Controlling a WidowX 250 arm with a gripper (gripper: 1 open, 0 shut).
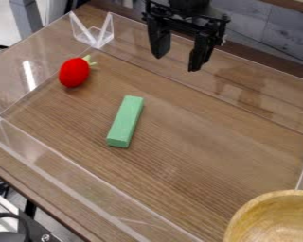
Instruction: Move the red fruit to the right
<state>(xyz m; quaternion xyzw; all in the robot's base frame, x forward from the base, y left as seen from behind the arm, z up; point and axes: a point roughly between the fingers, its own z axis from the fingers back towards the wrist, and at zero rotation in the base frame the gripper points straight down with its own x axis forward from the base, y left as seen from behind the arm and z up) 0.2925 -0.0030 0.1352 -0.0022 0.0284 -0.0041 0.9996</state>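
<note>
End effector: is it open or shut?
Open. The end effector has its two dark fingers spread apart with nothing between them, hanging above the table, away from the red fruit.

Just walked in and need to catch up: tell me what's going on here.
A robot arm's claw hangs open above the wooden table, holding nothing. The red fruit sits untouched at the left, with a green block lying near the middle. A wooden bowl peeks in at the bottom right corner.
</note>
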